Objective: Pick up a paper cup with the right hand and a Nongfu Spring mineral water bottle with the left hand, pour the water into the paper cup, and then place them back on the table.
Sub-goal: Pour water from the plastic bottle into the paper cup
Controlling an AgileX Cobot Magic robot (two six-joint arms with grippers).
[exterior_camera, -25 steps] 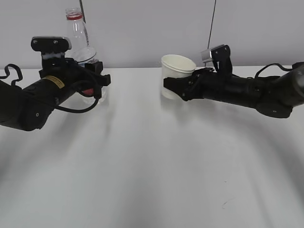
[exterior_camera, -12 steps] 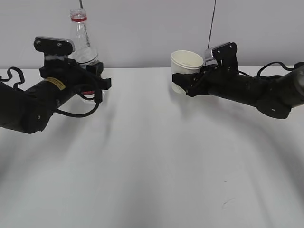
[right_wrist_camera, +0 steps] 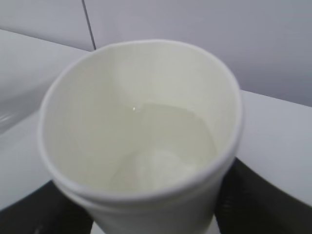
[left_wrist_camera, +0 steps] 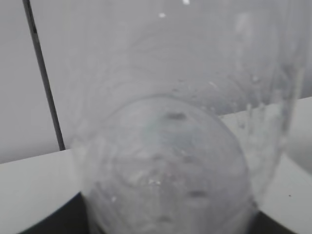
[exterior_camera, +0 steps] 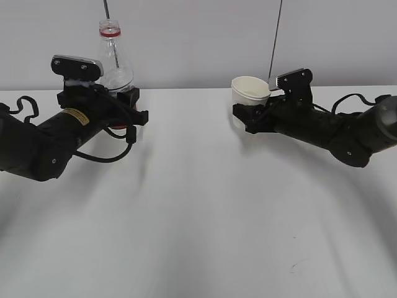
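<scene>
- Left hand [exterior_camera: 127, 115]: fingers pinching the clear plastic red-ringed water bottle [exterior_camera: 115, 62], raised above the white surface [exterior_camera: 198, 217], far-left.
- Right hand [exterior_camera: 248, 118]: fingers pinching the cream-white tapered paper cup [exterior_camera: 250, 99], also lifted.
- Both lifted; setting the cup down comes next.

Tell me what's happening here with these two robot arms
The left gripper holds a clear water bottle upright, with no cap on it. The right gripper holds a white paper cup, also upright, and the right wrist view shows some clear liquid in its bottom. Both are lifted off the white table and sit well apart, so no pouring is underway at this moment.
</scene>
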